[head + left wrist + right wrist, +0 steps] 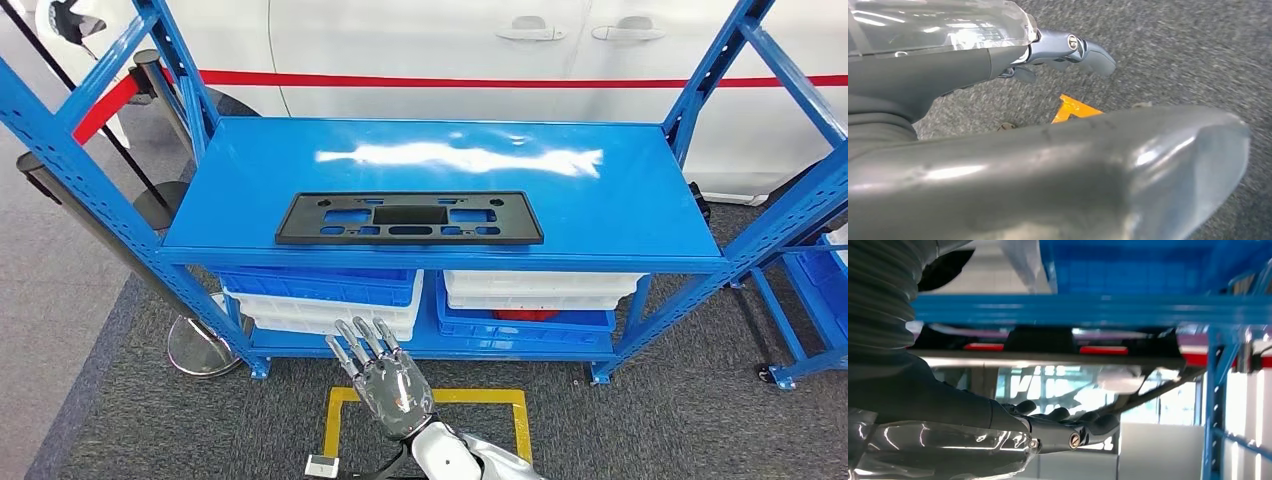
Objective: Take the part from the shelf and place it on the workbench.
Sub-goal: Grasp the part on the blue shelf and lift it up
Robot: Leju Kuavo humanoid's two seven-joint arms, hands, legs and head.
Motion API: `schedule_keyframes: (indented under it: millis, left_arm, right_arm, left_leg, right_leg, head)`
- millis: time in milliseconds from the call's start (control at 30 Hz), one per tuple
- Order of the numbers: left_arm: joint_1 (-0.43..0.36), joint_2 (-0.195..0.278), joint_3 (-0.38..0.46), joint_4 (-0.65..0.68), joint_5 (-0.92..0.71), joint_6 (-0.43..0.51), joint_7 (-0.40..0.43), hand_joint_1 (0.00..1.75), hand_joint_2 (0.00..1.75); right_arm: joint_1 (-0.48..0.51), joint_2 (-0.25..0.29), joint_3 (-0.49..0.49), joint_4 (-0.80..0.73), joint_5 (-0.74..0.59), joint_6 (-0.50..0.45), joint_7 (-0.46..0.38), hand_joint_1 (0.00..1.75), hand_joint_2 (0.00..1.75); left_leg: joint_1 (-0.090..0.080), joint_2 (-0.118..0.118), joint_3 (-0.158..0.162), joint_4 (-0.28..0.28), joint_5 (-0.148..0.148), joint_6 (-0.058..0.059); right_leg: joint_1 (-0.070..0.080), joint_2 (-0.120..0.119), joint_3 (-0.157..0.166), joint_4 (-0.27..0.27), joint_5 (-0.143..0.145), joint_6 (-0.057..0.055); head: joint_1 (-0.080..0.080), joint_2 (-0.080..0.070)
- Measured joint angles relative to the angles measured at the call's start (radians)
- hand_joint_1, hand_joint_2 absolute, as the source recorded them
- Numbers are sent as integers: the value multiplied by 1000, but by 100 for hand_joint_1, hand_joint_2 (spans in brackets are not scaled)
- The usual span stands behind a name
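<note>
A flat black part (410, 218) with several cut-outs lies near the front edge of the blue shelf's top board (600, 200), left of centre. My right hand (385, 375) is raised in front of the shelf, below the part and well short of it, fingers spread and holding nothing. The right wrist view has the same hand's dark fingers (1083, 427) stretched out toward the shelf edge (1073, 310), with the black part (1040, 340) edge-on beyond. My left hand (1068, 47) hangs over the grey carpet with its fingers extended and nothing in it.
Blue and white bins (320, 300) fill the lower shelf. A white car (450, 50) stands behind the shelf. A stanchion base (200, 345) with red belts sits at the left. Yellow floor tape (430, 400) marks a square under my hand, and another blue rack (810, 280) stands at the right.
</note>
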Motion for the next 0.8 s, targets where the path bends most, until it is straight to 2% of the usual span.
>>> schedule_keyframes:
  millis: [67,133,200,233,300,333,367,400,433,467,500,533,600,667,700,733,800]
  left_arm:
    - [-2,1,7,1,-12,-13,1,0,0]
    - [-4,4,13,1,-17,-19,1,0,0]
    - [-5,7,19,2,-18,-23,0,0,0]
    - [-5,8,22,2,-20,-24,0,0,0]
    - [-4,9,27,2,-24,-25,0,0,0]
    - [-2,9,29,2,-27,-24,1,0,0]
    - [0,10,31,2,-31,-23,1,0,0]
    - [2,11,33,2,-33,-22,2,0,0]
    - [3,13,36,2,-35,-20,3,0,0]
    - [4,14,40,2,-37,-19,5,0,0]
    - [4,15,44,3,-40,-17,6,0,0]
    - [3,16,47,3,-42,-16,8,0,0]
    - [1,16,51,4,-46,-14,9,0,0]
    - [3,17,54,4,-49,-14,10,0,0]
    - [3,17,56,4,-49,-13,10,0,0]
    - [4,18,57,4,-51,-13,10,0,0]
    - [4,18,59,4,-54,-12,10,0,0]
  right_arm:
    - [-20,8,5,17,23,-14,28,0,175]
    - [-31,16,8,29,33,-19,40,0,175]
    - [-39,24,10,37,36,-21,47,0,175]
    - [-43,27,10,38,37,-22,50,0,175]
    - [-48,29,11,39,37,-23,56,0,175]
    - [-48,29,11,38,37,-23,58,0,175]
    - [-48,29,11,36,37,-23,62,0,175]
    - [-49,28,11,33,37,-24,68,0,175]
    - [-50,27,11,26,37,-24,77,0,175]
    - [-52,25,11,17,37,-24,87,0,175]
    - [-56,22,11,6,37,-25,98,0,175]
    - [-61,18,10,-5,37,-26,108,0,175]
    - [-72,9,9,-29,37,-28,119,0,175]
    - [-81,1,6,-50,37,-29,122,0,175]
    - [-84,-2,4,-59,37,-29,120,0,175]
    - [-87,-6,1,-65,37,-29,116,0,175]
    - [-87,-14,-7,-72,37,-29,106,0,175]
  left_leg:
    - [0,2,2,-2,-5,-11]
    - [0,3,11,-3,-11,-22]
    - [-1,4,-7,47,-35,-33]
    - [3,3,-36,103,-56,-39]
    - [11,3,-120,238,-98,-49]
    - [15,4,-153,279,-98,-53]
    - [18,4,-168,283,-76,-56]
    - [21,4,-163,247,-34,-59]
    - [24,5,-142,179,19,-60]
    - [23,7,-116,116,55,-60]
    - [22,7,-91,61,74,-57]
    - [20,8,-76,31,74,-50]
    - [16,7,-64,15,50,-29]
    - [17,6,-51,9,38,-12]
    - [18,6,-41,4,33,-5]
    - [19,5,-31,0,27,1]
    - [17,3,-12,-2,11,7]
  right_leg:
    - [5,-2,15,-33,-5,-8]
    - [1,1,29,-47,-3,-10]
    - [-8,0,53,-65,-4,-14]
    - [-9,-2,62,-69,-7,-16]
    - [-10,-3,77,-69,-21,-19]
    - [-10,-2,86,-69,-29,-18]
    - [-11,-1,98,-68,-39,-16]
    - [-13,1,112,-68,-50,-13]
    - [-15,2,128,-68,-63,-9]
    - [-15,3,141,-69,-75,-3]
    - [-14,3,152,-69,-86,4]
    - [-14,3,158,-71,-95,11]
    - [-12,3,162,-68,-97,26]
    - [-13,3,145,-25,-88,39]
    - [-14,3,118,20,-87,44]
    - [-15,3,78,81,-95,46]
    - [-14,3,-19,202,-142,50]
  head:
    - [0,0]
    - [0,0]
    - [-6,0]
    - [-8,0]
    - [-12,0]
    - [-12,0]
    - [-12,0]
    - [-12,0]
    - [-12,0]
    - [-12,0]
    - [-13,0]
    - [-13,0]
    - [-15,0]
    - [-13,0]
    - [-12,0]
    - [-11,0]
    - [-9,0]
